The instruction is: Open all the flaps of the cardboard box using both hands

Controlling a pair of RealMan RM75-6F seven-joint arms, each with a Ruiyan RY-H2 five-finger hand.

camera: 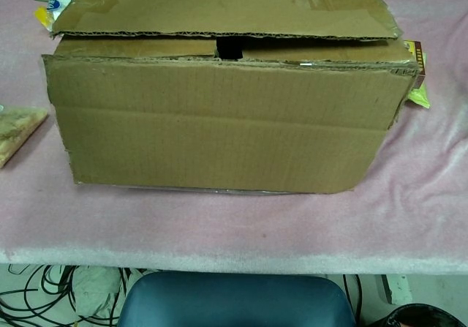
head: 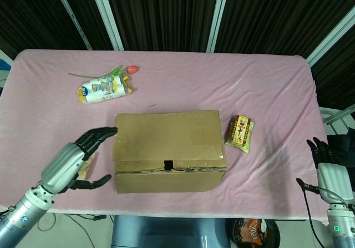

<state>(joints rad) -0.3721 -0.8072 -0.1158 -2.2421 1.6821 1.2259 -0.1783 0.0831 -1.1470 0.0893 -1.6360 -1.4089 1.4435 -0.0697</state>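
Cardboard box (head: 169, 151) at frame centre, front flap hanging down; far flap awaits lifting. Left hand (head: 75, 160), fingers spread, empty, beside its left edge. Right hand (head: 328, 167) lower right, fingers straight.

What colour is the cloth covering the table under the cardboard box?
Pink; the cloth shows best in the head view, spread under the cardboard box.
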